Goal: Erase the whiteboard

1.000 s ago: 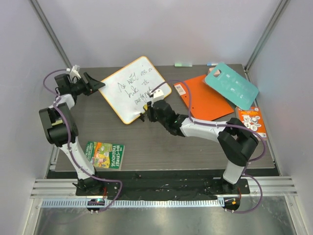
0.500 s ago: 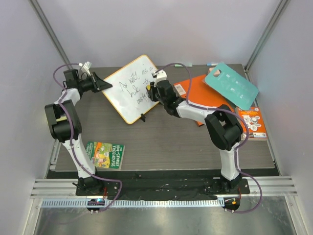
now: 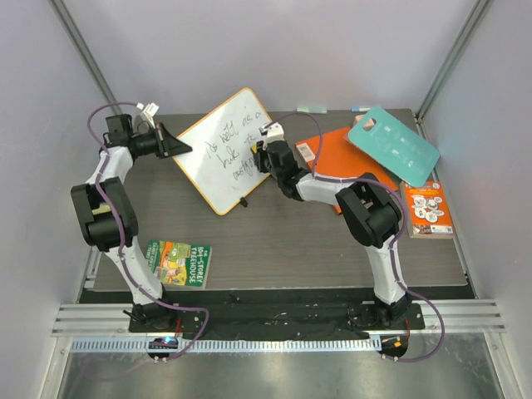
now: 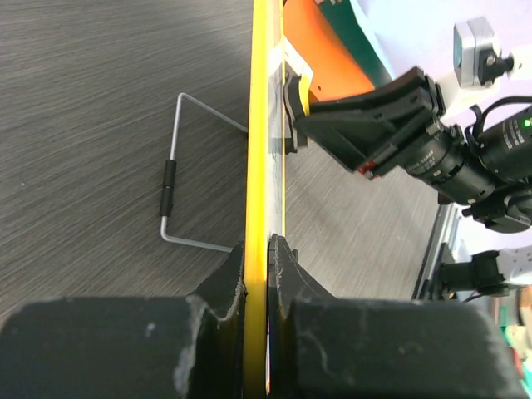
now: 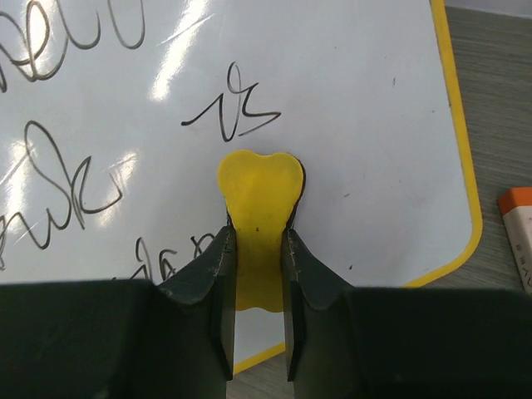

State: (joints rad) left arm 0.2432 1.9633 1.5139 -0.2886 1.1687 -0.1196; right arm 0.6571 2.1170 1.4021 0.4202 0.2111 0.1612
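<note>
The whiteboard [image 3: 218, 148] has a yellow rim and black handwriting, and it stands tilted up off the table at the back left. My left gripper [image 3: 176, 147] is shut on its left edge. The left wrist view looks along the yellow rim [image 4: 264, 125], which is pinched between the left gripper's [image 4: 266, 249] jaws. My right gripper [image 3: 263, 156] is at the board's right side, shut on a yellow eraser [image 5: 259, 195]. The eraser lies against the white surface [image 5: 349, 125] just below a scribble.
An orange book [image 3: 349, 162] lies right of the board, with a teal card [image 3: 393, 145] overlapping its far corner. A small picture book [image 3: 428, 208] is at the right edge and a green book [image 3: 179, 262] at the front left. The board's wire stand [image 4: 170, 187] hangs behind it.
My left gripper closed on the board's left edge and the board tipped up. My right gripper moved with the eraser from the board's lower edge up to its right side.
</note>
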